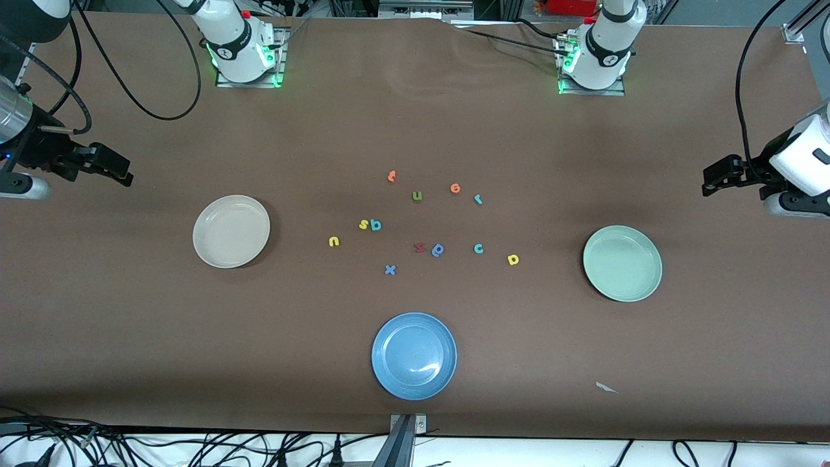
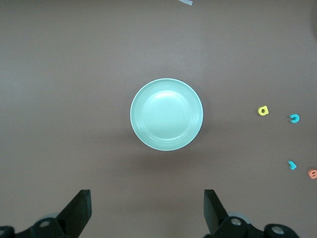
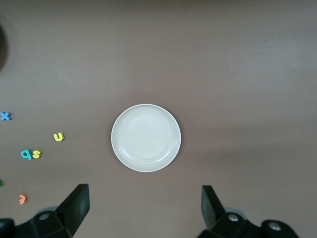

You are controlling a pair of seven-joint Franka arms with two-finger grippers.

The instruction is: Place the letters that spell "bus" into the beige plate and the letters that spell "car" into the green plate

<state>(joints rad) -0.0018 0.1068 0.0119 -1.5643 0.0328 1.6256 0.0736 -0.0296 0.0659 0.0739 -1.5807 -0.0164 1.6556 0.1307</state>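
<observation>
On the brown bench (image 1: 130, 337), the small foam letters (image 1: 371, 225) lie between the round cream-beige plate (image 1: 231, 231) and pale mint-green plate (image 1: 622, 263), so each wide-open, empty pincer, left (image 1: 716, 181) and right (image 1: 120, 170), waits over its own end.

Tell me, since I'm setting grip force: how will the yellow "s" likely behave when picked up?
The yellow "s" lies flat on the table, so it probably won't roll. It looks tiny and thin, likely light and easily nudged aside. It touches the teal "b", so a closing pincer may drag both letters together.
</observation>
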